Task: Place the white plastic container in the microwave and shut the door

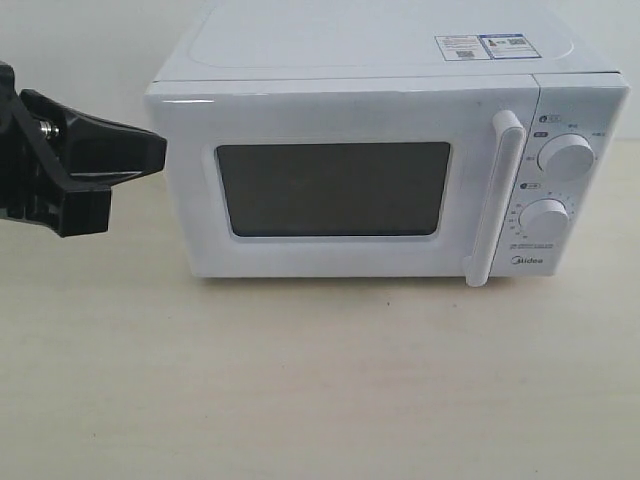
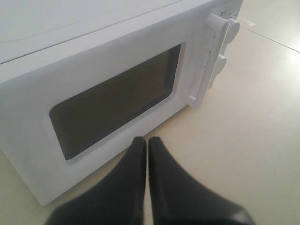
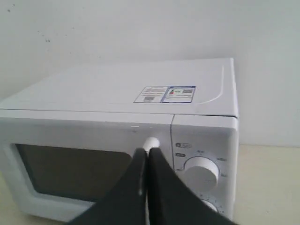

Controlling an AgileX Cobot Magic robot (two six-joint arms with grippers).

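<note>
The white microwave (image 1: 380, 100) stands on the table with its door (image 1: 330, 190) shut; the dark window and the vertical bar handle (image 1: 497, 200) face the exterior view. The white plastic container is out of view in every frame. My left gripper (image 1: 160, 152) hangs beside the microwave's left front corner, shut and empty; in the left wrist view its fingers (image 2: 147, 139) are pressed together just off the door's lower edge. My right gripper (image 3: 147, 151) is shut and empty, in front of the top of the handle (image 3: 151, 143). It does not show in the exterior view.
Two round dials (image 1: 565, 157) (image 1: 545, 220) sit right of the handle. Stickers (image 1: 487, 46) lie on the microwave's top. The pale beige table (image 1: 300, 380) stretches in front of the microwave, and a white wall stands behind it.
</note>
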